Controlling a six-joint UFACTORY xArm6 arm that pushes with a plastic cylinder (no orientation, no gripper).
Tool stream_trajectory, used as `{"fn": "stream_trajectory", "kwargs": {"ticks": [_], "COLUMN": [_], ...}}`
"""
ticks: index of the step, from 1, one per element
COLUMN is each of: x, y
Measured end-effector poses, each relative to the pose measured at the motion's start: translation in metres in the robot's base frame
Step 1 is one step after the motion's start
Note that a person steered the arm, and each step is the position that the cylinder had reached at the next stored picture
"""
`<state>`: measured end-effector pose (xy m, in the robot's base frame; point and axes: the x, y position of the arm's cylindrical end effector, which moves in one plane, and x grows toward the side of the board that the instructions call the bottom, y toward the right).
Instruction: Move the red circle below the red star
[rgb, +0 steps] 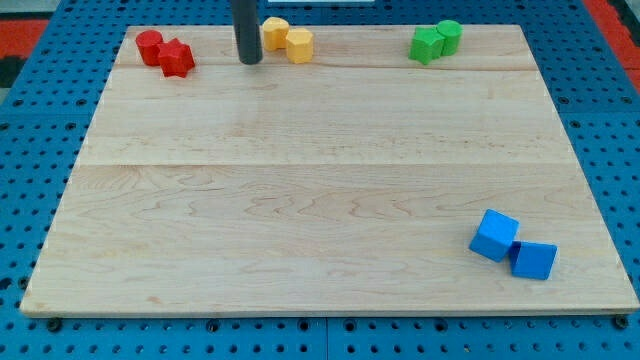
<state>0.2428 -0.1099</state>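
The red circle sits at the view's top left of the wooden board, touching the red star — it is up and to the view's left of the star. My tip holds nothing; it stands to the view's right of the star, just left of two yellow blocks. Two green blocks lie further right — two blue blocks far below.
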Motion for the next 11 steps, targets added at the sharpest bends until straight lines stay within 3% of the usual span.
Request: {"fn": "stream_trajectory", "kwargs": {"ticks": [2,3,5,6,8,9,10,11], "x": [-0.048,-0.027,0.036,0.026,0.022,0.092,0.136,0.111], "y": [-0.050,-0.117,-0.144,-0.132,-0.194,-0.170,-0.101,-0.087]}}
